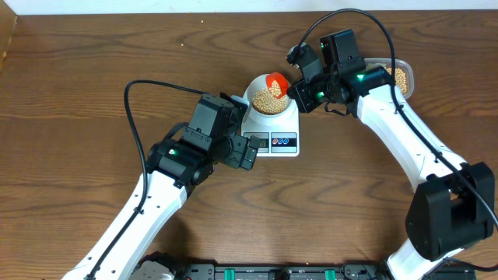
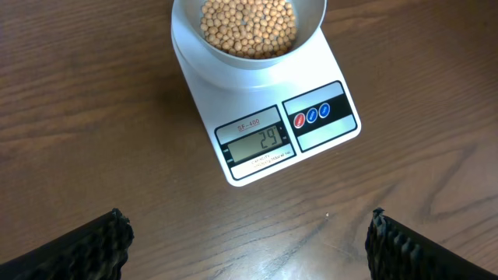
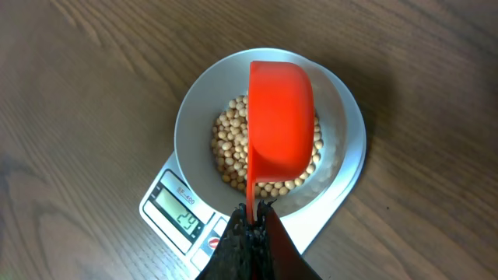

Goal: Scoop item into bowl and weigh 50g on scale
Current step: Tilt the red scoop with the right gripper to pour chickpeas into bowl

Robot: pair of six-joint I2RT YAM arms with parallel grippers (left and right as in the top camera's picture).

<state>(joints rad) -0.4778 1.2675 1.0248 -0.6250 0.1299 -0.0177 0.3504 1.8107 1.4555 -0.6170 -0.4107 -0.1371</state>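
Pour step: right gripper [image 3: 250, 218] clamped on scoop [image 3: 280, 117] handle, scoop tipped over bowl [image 3: 191, 124] on scale [image 2: 327, 124]; beans [image 2: 249, 27] in bowl; display [image 2: 257, 141] in twenties, under 50. Left gripper [image 2: 249, 237] wide, empty. Next: refill from tub [image 1: 408, 74], smaller pours near 50

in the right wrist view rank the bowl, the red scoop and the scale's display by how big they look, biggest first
1. bowl, widest by far
2. red scoop; it is held over the bowl, nearer the camera, so it probably looks bigger than it really is
3. scale display, clearly smallest
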